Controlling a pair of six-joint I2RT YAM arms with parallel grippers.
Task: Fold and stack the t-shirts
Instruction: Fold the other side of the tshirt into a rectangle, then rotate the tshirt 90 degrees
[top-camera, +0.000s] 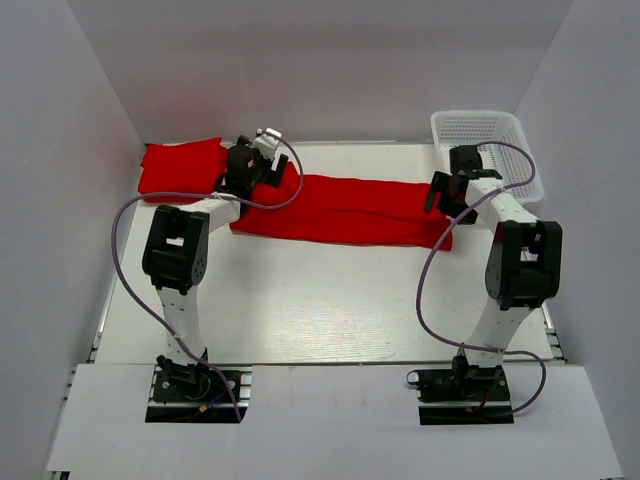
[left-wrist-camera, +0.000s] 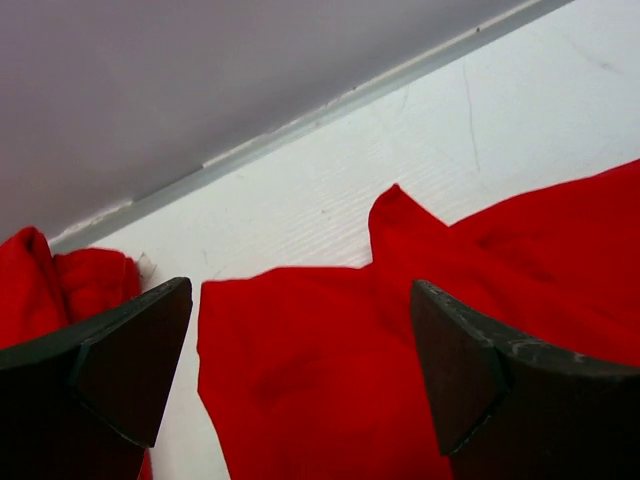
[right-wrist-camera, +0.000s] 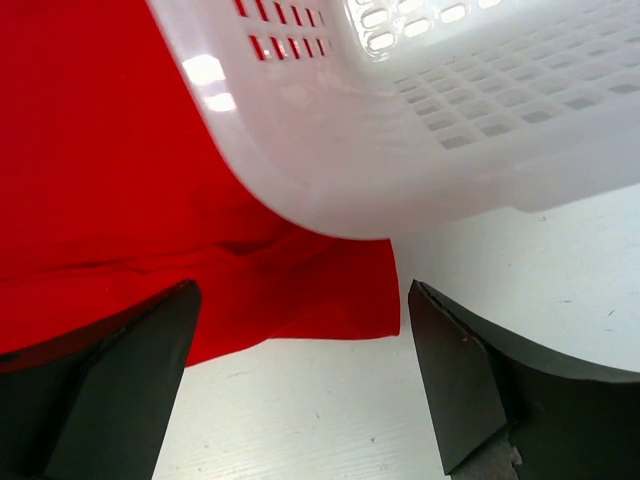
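A red t-shirt (top-camera: 345, 210) lies folded into a long band across the back of the table. A second red t-shirt (top-camera: 182, 167) lies folded at the back left. My left gripper (top-camera: 243, 172) is open and empty over the band's left end (left-wrist-camera: 330, 380), with the second shirt (left-wrist-camera: 60, 290) at its left. My right gripper (top-camera: 447, 193) is open and empty over the band's right end (right-wrist-camera: 200, 250), whose front corner lies clear of the white mesh basket (right-wrist-camera: 400, 120).
The white mesh basket (top-camera: 490, 145) stands at the back right, close to the shirt's right end. White walls enclose the back and both sides. Purple cables loop from both arms over the table.
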